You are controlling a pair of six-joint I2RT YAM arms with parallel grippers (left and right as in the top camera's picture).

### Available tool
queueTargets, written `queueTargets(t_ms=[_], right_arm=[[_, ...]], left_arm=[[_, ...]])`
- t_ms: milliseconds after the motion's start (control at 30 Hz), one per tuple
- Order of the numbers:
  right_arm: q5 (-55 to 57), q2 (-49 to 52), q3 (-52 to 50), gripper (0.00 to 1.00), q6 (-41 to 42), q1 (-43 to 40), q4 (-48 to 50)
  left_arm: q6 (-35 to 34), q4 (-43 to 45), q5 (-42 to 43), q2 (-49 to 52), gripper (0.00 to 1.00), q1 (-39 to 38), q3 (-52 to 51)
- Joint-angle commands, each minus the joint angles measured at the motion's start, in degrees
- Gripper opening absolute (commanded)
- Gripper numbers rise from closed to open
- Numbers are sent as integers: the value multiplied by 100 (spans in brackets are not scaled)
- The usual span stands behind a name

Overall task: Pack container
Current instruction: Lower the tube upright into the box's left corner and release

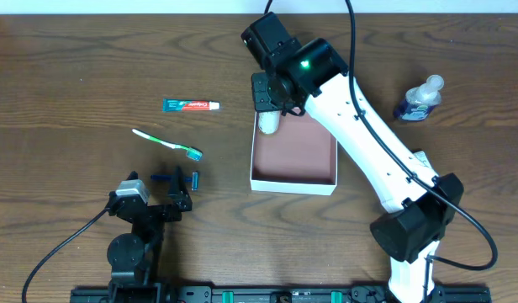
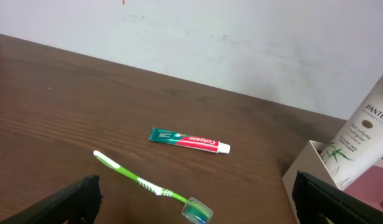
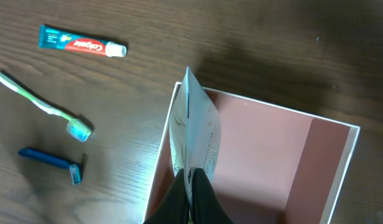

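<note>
Right gripper (image 3: 190, 190) is pinched tight on the white plastic Pantene tube (image 3: 194, 130), which hangs tilted with its low end in a corner of the shallow white square container with the pink-brown floor (image 3: 272, 162), sitting mid-table. I'd nudge it inward and lay it flat before letting go, since that thin wall is right there. Plenty of bare floor beyond. Left gripper (image 2: 198, 190) sits wide open, well clear.

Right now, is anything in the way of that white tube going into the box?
Nothing visible is. The right gripper holds the white tube at a corner of the container, which is otherwise bare inside. The toothpaste, toothbrush and razor lie outside it on the table.
</note>
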Motion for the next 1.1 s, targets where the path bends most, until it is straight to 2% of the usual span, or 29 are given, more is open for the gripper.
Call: queueTargets(t_ms=[0,300,333,533,567,867,1067], right_arm=[[122,70,52,1,114,37,85],[122,146,50,1,199,50,214],[120,146,50,4,199,59,221],[85,146,50,37,195,70,225],[66,146,50,39,192,68,234],[-199,-13,407,43,-13,57,306],[11,-411,1381,51,-199,-293,-389]], left_arm=[[50,-210,66,-35,98,35,-83],[50,-212,66,-35,98,35,-83],[48,-212,66,-35,98,35,-83],[48,-210,63,-35,98,35,-83],[48,-212,63,-35,98,35,-83],[48,-212,66,-35,98,35,-83],[50,-210,63,-35,98,35,-83]])
